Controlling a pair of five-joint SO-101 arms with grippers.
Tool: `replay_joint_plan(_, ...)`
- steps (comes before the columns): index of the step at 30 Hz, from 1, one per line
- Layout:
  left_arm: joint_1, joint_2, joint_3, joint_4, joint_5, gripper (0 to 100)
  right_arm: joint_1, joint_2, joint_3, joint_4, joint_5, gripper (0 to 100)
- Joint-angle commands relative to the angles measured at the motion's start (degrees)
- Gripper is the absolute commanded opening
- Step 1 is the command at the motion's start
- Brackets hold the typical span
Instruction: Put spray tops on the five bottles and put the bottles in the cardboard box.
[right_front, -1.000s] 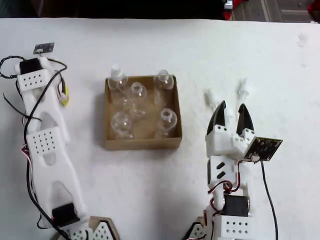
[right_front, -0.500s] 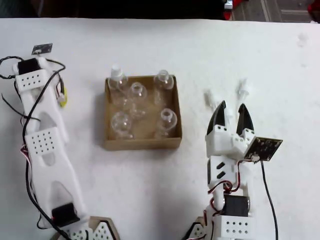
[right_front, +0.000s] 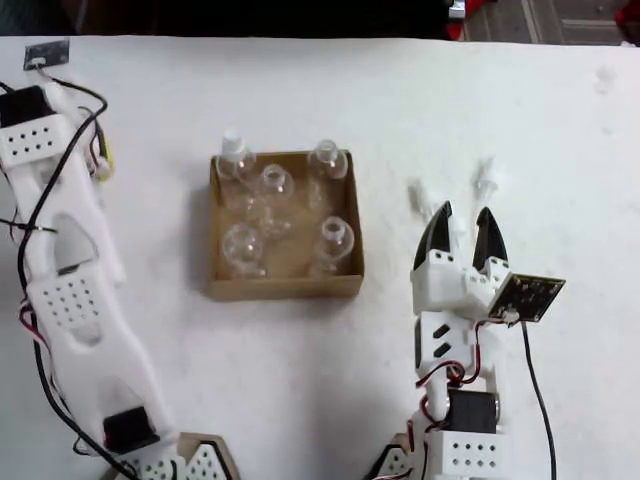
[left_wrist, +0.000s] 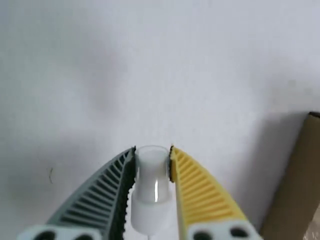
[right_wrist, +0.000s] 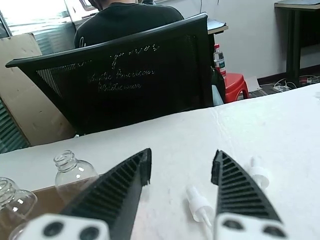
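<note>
Left wrist view shows your left hand clamped on a white spray top, a smooth glossy cylinder held between the grey and yellow fingers over the bench, near the cardboard box. Your right hand sits right of the box, spread wide, with two loose spray tops just beyond it. The box holds five clear round bottles. The far-left bottle wears a white top, and the other four are uncapped.
</note>
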Motion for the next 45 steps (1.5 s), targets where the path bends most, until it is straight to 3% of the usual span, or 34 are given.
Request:
replay_joint_plan(1,5.6,-21.2,20.7,0.8,0.5,2,-0.2,-0.1,0.5,0.1,1.0,17.6)
replay_joint_plan(6,11.8,-41.0,34.7,0.4,0.7,2,-0.2,-0.1,0.5,0.1,1.0,17.6)
replay_joint_plan(19,15.6,-73.9,56.5,-10.0,0.9,2,-0.2,-0.2,0.5,0.1,1.0,17.6)
replay_joint_plan(26,19.9,-89.4,68.3,-18.1,9.4,2,-0.2,-0.2,0.5,0.1,1.0,17.6)
replay_joint_plan(33,20.1,-104.8,81.2,-33.9,10.3,2,-0.3,-0.2,0.5,0.1,1.0,17.6)
replay_joint_plan(38,25.6,-109.6,87.1,-46.5,9.5,2,-0.3,-0.2,0.5,0.1,1.0,17.7)
replay_joint_plan(45,33.3,-110.0,98.2,-70.7,12.1,2,-0.3,-0.2,0.5,0.1,1.0,17.7)
